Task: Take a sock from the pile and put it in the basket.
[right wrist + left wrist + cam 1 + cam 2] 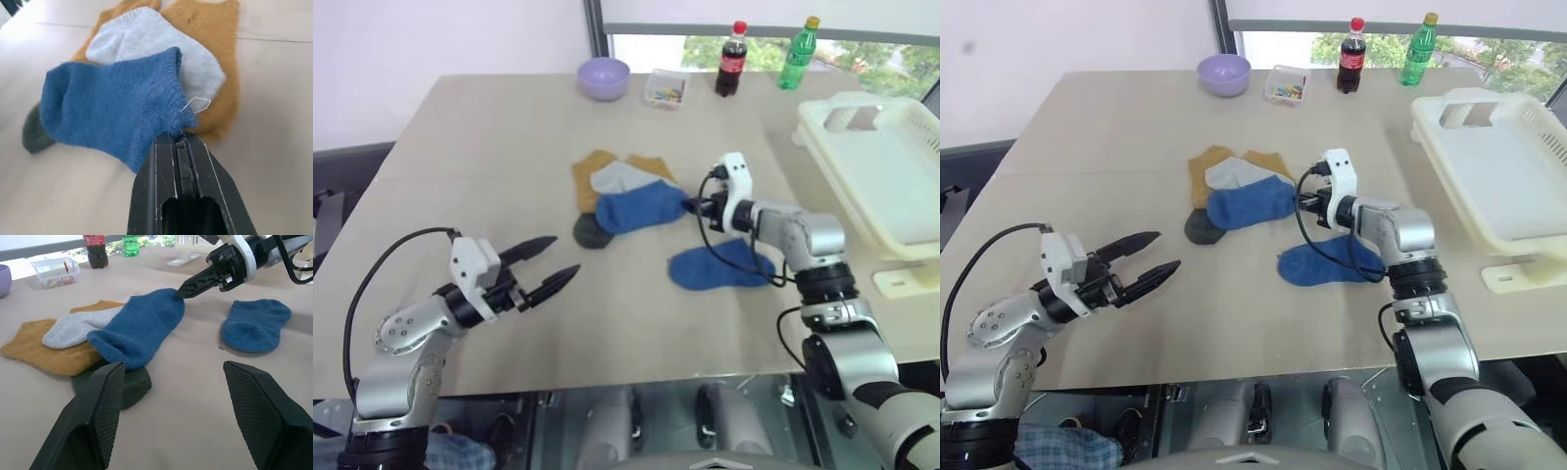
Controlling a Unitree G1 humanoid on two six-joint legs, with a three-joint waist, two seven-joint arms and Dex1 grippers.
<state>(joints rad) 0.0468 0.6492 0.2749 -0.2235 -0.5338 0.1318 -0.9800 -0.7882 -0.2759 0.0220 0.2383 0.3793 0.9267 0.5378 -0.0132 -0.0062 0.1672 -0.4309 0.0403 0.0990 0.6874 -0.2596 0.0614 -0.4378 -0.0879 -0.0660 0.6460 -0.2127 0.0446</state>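
The pile point(617, 186) of mustard, light grey, dark and blue socks lies mid-table. My right gripper point(690, 207) is shut on the cuff edge of the top blue sock point(641, 208); the right wrist view shows the closed tips point(177, 139) pinching the blue knit point(112, 107). A second blue sock point(720, 264) lies apart from the pile, under my right forearm. The white basket point(827, 152) stands at the table's right edge, beyond my right arm. Near the front left, my left gripper point(565, 256) hangs open and empty, pointing toward the pile.
Along the back edge stand a lilac bowl point(604, 77), a small clear box point(666, 89), a cola bottle point(731, 59) and a green bottle point(798, 53). Bare tabletop point(489, 157) stretches left of the pile.
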